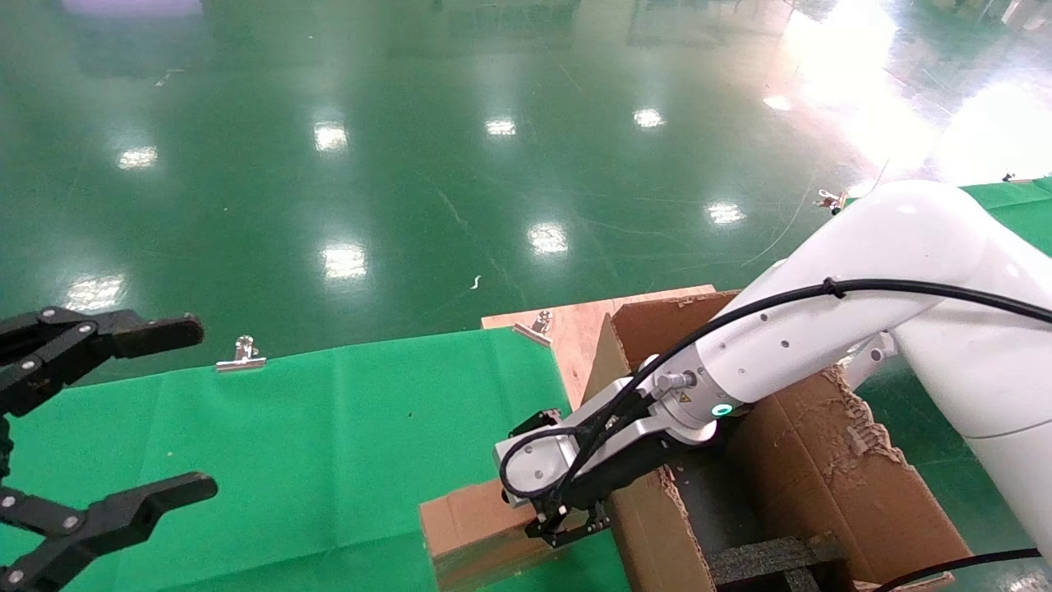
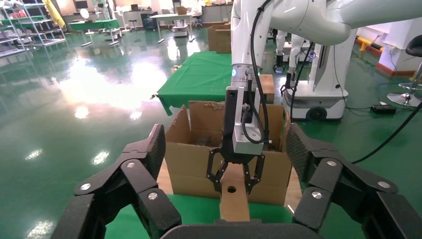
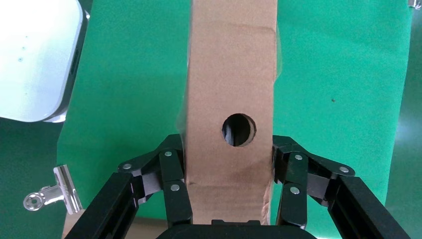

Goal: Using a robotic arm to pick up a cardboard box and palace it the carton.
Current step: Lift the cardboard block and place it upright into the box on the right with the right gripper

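Note:
The small brown cardboard box (image 1: 468, 522) with a round hole lies on the green cloth beside the carton's left wall. My right gripper (image 1: 563, 526), on the white robotic arm (image 1: 822, 329), is closing on the box, one finger on each side; the right wrist view shows the box (image 3: 231, 74) between the fingers (image 3: 171, 169). The large carton (image 1: 822, 460) with torn flaps and black foam (image 1: 772, 555) stands at the table's right end. My left gripper (image 1: 201, 409) is open and empty at the far left. The left wrist view shows the box (image 2: 234, 199) and carton (image 2: 189, 159).
The green cloth (image 1: 329, 427) covers the table and is held by metal clips (image 1: 242, 355). A bare wooden board edge (image 1: 575, 329) shows behind the carton. Glossy green floor lies beyond. Another green-covered table (image 1: 1011, 193) is at the far right.

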`<state>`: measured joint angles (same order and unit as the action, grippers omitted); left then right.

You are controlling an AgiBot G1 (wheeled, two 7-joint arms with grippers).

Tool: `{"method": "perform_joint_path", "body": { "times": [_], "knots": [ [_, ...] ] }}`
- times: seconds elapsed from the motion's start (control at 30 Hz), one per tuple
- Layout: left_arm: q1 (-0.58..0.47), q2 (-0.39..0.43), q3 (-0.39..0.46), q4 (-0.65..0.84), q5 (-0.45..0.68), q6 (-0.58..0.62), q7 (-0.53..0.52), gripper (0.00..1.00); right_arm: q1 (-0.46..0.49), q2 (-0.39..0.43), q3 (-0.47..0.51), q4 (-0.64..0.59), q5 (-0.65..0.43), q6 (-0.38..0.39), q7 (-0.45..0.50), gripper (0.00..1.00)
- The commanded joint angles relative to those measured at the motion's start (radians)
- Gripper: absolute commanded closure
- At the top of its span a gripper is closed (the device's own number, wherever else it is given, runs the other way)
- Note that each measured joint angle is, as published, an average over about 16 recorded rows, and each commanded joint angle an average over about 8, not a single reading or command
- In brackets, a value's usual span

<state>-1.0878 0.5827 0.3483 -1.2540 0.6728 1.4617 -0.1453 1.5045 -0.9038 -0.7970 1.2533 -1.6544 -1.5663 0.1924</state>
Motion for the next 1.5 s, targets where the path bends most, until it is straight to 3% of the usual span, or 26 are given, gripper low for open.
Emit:
{"method": "perform_joint_path", "body": {
  "times": [0.03, 0.23, 0.53, 0.77, 1.0, 1.23, 1.5],
  "knots": [
    [0.000, 0.000, 0.000, 0.000, 0.000, 0.000, 0.000, 0.00, -0.003, 0.001, -0.001, 0.001, 0.000, 0.003, 0.001, 1.00],
    [0.000, 0.000, 0.000, 0.000, 0.000, 0.000, 0.000, 0.00, 0.074, -0.003, 0.008, -0.065, 0.056, -0.005, 0.001, 1.00],
    [0.000, 0.000, 0.000, 0.000, 0.000, 0.000, 0.000, 0.00, 0.293, -0.010, -0.013, -0.255, 0.156, -0.020, -0.064, 1.00],
    [0.000, 0.000, 0.000, 0.000, 0.000, 0.000, 0.000, 0.00, 0.448, -0.014, -0.076, -0.392, 0.227, -0.025, -0.141, 1.00],
    [0.000, 0.000, 0.000, 0.000, 0.000, 0.000, 0.000, 0.00, 0.523, -0.010, -0.163, -0.486, 0.313, -0.027, -0.193, 1.00],
    [0.000, 0.000, 0.000, 0.000, 0.000, 0.000, 0.000, 0.00, 0.576, 0.047, -0.253, -0.553, 0.399, -0.030, -0.241, 1.00],
    [0.000, 0.000, 0.000, 0.000, 0.000, 0.000, 0.000, 0.00, 0.650, 0.170, -0.368, -0.633, 0.439, -0.030, -0.300, 1.00]
  ]
}}
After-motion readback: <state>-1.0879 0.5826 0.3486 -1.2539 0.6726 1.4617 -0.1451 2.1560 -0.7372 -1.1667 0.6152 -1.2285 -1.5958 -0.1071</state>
